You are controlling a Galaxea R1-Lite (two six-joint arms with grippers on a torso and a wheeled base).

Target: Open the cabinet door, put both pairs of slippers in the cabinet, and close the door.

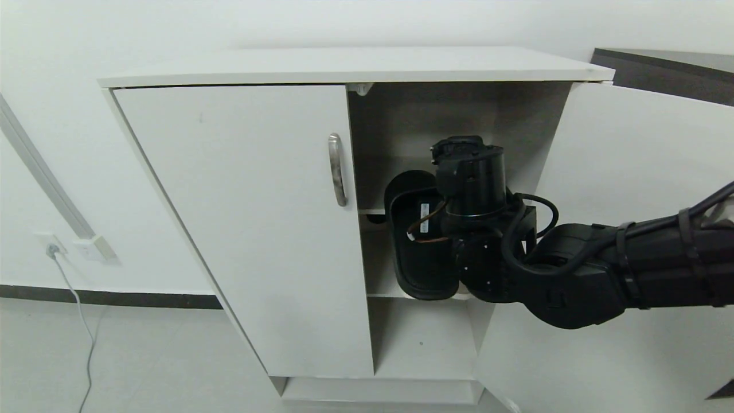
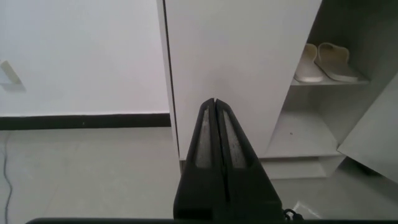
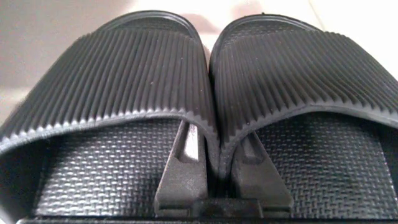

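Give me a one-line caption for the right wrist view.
Right gripper, jaws pinching together the inner edges of the black slippers, a pair held side by side.

You face the tall white wooden cabinet [image 1: 355, 66]. Its flat white left door [image 1: 241, 229] covers the cabinet's left half, with a curved metal handle [image 1: 337, 169] at the door's inner edge. The white right door [image 1: 619, 201] stands swung out to the cabinet's right.

The pair of black ribbed rubber slippers [image 1: 421, 252] is at the mouth of the cabinet's right half, level with its middle shelves. The right gripper [image 3: 217, 177] clamps their touching inner walls.

A pair of pale beige slippers [image 2: 326, 62] lies on a shelf inside the cabinet, one compartment above its floor.

The left gripper [image 2: 214, 134], fingers together, is in front of the cabinet's left door.
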